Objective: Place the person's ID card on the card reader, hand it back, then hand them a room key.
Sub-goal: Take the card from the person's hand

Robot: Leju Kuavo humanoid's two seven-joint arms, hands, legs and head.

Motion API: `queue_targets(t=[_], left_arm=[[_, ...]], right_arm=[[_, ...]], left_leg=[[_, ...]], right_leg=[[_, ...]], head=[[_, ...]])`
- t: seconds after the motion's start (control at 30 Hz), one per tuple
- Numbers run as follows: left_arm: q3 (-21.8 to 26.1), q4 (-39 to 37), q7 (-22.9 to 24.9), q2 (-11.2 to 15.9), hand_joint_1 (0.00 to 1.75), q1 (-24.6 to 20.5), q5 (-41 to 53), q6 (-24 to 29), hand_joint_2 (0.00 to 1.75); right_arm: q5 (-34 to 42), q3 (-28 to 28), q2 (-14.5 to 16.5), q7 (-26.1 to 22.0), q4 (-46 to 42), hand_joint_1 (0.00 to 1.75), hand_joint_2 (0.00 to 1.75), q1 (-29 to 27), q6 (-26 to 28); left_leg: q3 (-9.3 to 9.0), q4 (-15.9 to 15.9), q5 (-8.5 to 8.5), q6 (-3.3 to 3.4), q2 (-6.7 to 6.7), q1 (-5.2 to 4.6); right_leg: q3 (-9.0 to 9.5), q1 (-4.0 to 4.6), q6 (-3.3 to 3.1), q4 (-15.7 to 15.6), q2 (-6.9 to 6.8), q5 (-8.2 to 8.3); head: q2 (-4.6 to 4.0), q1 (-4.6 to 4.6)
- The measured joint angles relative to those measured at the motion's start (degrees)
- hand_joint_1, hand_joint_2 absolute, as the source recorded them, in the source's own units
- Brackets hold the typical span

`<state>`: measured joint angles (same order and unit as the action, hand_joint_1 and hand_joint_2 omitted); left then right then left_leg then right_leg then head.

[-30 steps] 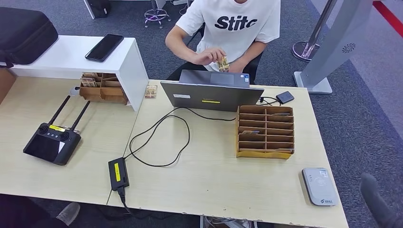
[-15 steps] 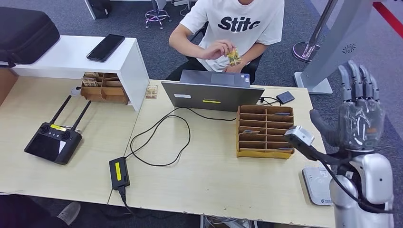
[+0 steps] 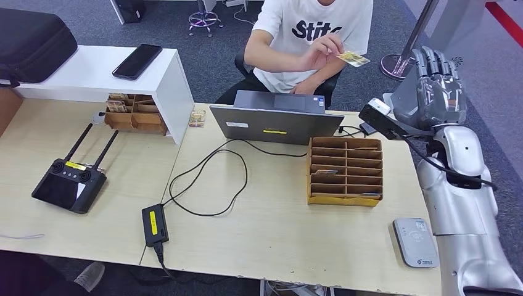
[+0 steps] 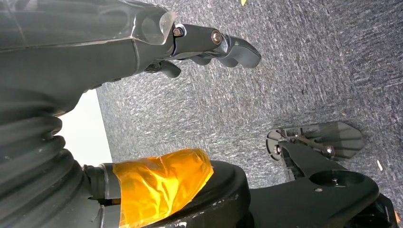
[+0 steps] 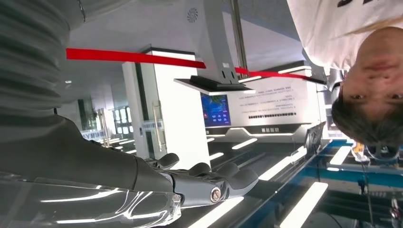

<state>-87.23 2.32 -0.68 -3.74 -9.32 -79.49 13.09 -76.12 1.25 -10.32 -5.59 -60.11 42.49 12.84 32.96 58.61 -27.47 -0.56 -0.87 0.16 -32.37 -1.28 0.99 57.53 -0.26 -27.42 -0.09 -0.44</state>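
Currently the ID card (image 3: 353, 58) is pinched in the person's hand (image 3: 324, 52), extended toward the right hand (image 3: 436, 86), which is raised with fingers apart and empty, near but not touching the card. The left hand (image 4: 209, 45) hangs over the floor, fingers loosely extended, holding nothing. Judged thin, light, stiff and slick, the card should be pinched by its free edge, flat faces between thumb and fingers. The card reader (image 3: 415, 242) lies on the surface (image 3: 271, 228).

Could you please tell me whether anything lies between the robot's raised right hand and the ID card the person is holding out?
Nothing: in the head view only open air over grey carpet separates the right hand from the small yellowish ID card.
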Motion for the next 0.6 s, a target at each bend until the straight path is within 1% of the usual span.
queue_targets(t=[0.17, 0.4, 0.43, 0.53, 0.57, 0.6], left_arm=[[0.0, 0.0, 0.33, 0.0, 0.0, -0.08, 0.2, -0.13, 1.75], [-0.02, 0.0, 0.31, 0.02, 0.0, -0.08, 0.28, 0.02, 1.75], [-0.03, 0.0, 0.31, 0.02, 0.0, -0.09, 0.29, 0.04, 1.75], [-0.05, 0.0, 0.31, 0.04, 0.0, -0.09, 0.31, 0.06, 1.75], [-0.06, 0.0, 0.3, 0.05, 0.0, -0.08, 0.31, 0.07, 1.75], [-0.07, 0.0, 0.28, 0.06, 0.0, -0.09, 0.32, 0.08, 1.75]], right_arm=[[-0.03, 0.06, 0.17, -0.03, 3.21, 0.0, 1.75, 0.29, 0.48], [0.72, -0.27, 0.57, -0.58, 4.36, 0.0, 1.75, 0.12, 0.54], [0.88, -0.47, 0.71, -0.89, 4.27, 0.38, 1.75, 0.02, 0.53], [1.21, -1.3, 1.31, -1.81, 3.58, 1.69, 1.75, -0.42, 0.44], [1.34, -1.54, 1.52, -2.18, 3.28, 1.75, 1.75, -0.58, 0.41], [1.46, -1.71, 1.7, -2.51, 3.0, 1.75, 1.75, -0.71, 0.37]], left_leg=[[0.04, 0.0, -0.01, 0.0, -0.01, 0.0], [0.03, 0.0, 0.0, 0.0, 0.0, 0.0], [0.03, 0.0, 0.0, 0.0, 0.0, 0.0], [0.03, 0.0, 0.0, 0.0, 0.0, 0.0], [0.03, 0.0, 0.0, 0.0, 0.01, 0.0], [0.03, 0.0, 0.0, 0.0, 0.01, 0.0]], right_leg=[[-0.03, 0.0, 0.0, 0.0, -0.01, 0.0], [-0.04, 0.0, 0.0, 0.0, 0.0, 0.0], [-0.04, 0.0, 0.0, 0.0, 0.0, 0.0], [-0.04, 0.0, 0.0, 0.0, 0.0, 0.0], [-0.04, 0.0, 0.0, 0.0, 0.0, 0.0], [-0.04, 0.0, 0.0, 0.0, 0.01, 0.0]], head=[[0.0, 0.0], [0.0, 0.0], [0.0, 0.0], [0.0, 0.0], [0.0, -0.01], [0.0, -0.01]])
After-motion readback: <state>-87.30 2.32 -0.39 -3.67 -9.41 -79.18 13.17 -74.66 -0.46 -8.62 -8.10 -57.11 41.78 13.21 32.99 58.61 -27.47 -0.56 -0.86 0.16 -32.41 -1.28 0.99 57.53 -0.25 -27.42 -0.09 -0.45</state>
